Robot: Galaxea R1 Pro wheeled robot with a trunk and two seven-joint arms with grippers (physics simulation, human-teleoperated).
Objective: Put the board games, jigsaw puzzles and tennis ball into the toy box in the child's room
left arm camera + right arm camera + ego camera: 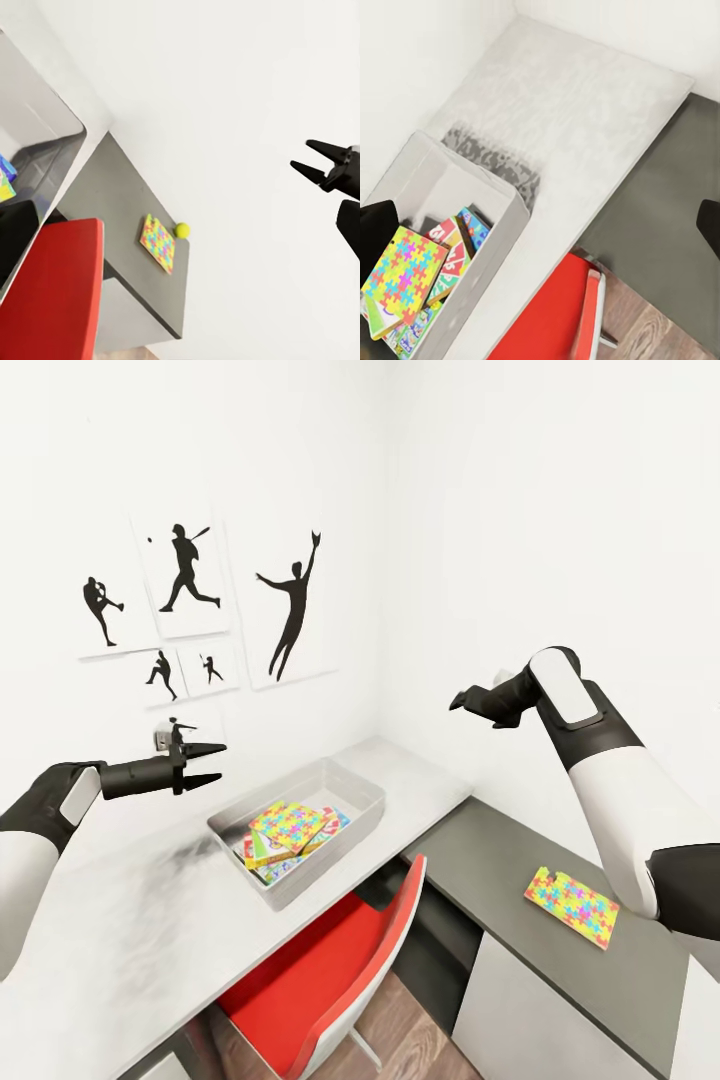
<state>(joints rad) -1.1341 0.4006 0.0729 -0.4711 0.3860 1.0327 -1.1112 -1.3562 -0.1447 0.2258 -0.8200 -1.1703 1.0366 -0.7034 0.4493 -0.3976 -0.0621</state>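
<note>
The light grey toy box [352,792] stands on the pale desk top [120,920]. In it a jigsaw puzzle [287,825] lies on top of board games [262,857]; the right wrist view shows the same puzzle [405,266] over the printed boxes [459,244]. My left gripper [215,764] hovers open and empty just left of the box. My right gripper [458,701] is raised near the wall, open and empty [301,154]. A second jigsaw puzzle [571,906] lies on the dark grey section [500,850], with the tennis ball [182,230] beside it [158,244].
A red chair [340,960] is pushed in at the desk's corner, under the toy box's front edge. White drawers [520,1010] sit below the dark section. Baseball-player pictures [185,570] hang on the wall behind the desk. Wood floor [400,1030] shows beneath the chair.
</note>
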